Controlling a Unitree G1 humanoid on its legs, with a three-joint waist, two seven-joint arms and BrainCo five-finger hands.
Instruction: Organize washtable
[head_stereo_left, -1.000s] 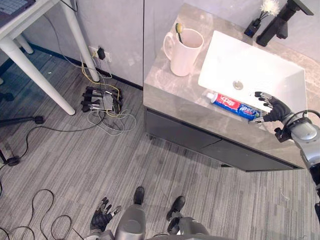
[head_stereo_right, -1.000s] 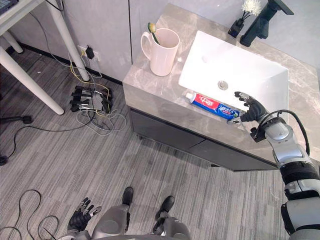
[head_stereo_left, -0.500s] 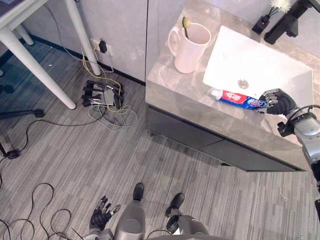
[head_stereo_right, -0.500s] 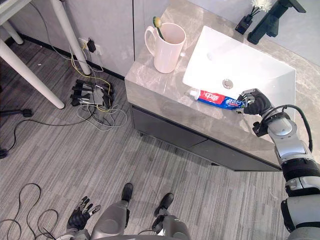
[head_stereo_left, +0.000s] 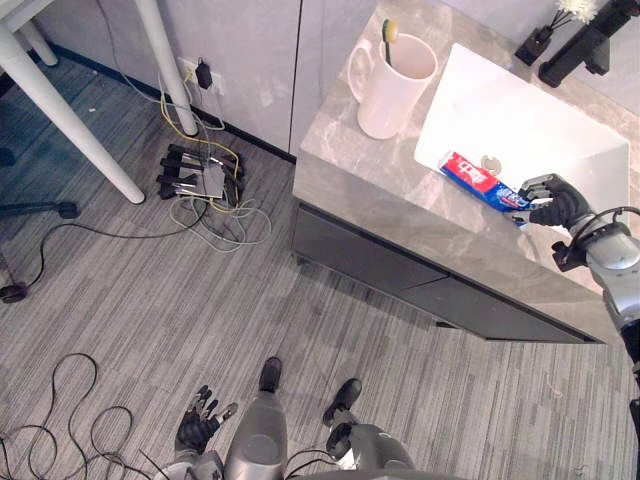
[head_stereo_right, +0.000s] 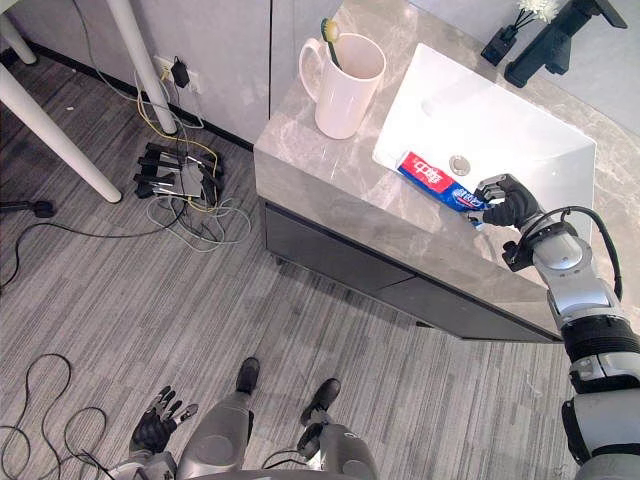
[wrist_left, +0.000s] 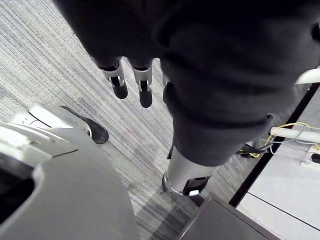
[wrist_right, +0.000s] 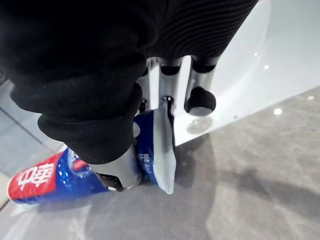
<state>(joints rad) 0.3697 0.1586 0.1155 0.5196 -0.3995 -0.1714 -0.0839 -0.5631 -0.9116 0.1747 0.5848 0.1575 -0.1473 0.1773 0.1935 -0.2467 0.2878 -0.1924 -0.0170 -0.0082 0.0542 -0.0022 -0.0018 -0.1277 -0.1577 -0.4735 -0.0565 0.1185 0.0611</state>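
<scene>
1. Our right hand (head_stereo_left: 553, 203) has its fingers and thumb curled tight round the flat crimped end of the red-and-blue toothpaste tube (head_stereo_left: 478, 177).
2. The tube pokes out leftwards along the front rim of the white rectangular basin (head_stereo_left: 540, 110) in the grey stone countertop (head_stereo_left: 370, 175); we can't tell if it touches.
3. The pale pink ceramic mug (head_stereo_left: 395, 75) holding a yellow-headed toothbrush (head_stereo_left: 387, 30) stands at the counter's left end, well apart from the tube.
4. Our left hand (head_stereo_left: 196, 430) hangs low, fingers loose and straight, holding nothing.

toothpaste tube (head_stereo_left: 478, 177) partly covered by right robot hand (head_stereo_left: 555, 203), toothbrush (head_stereo_left: 388, 30) handle hidden in mug (head_stereo_left: 395, 88)
</scene>
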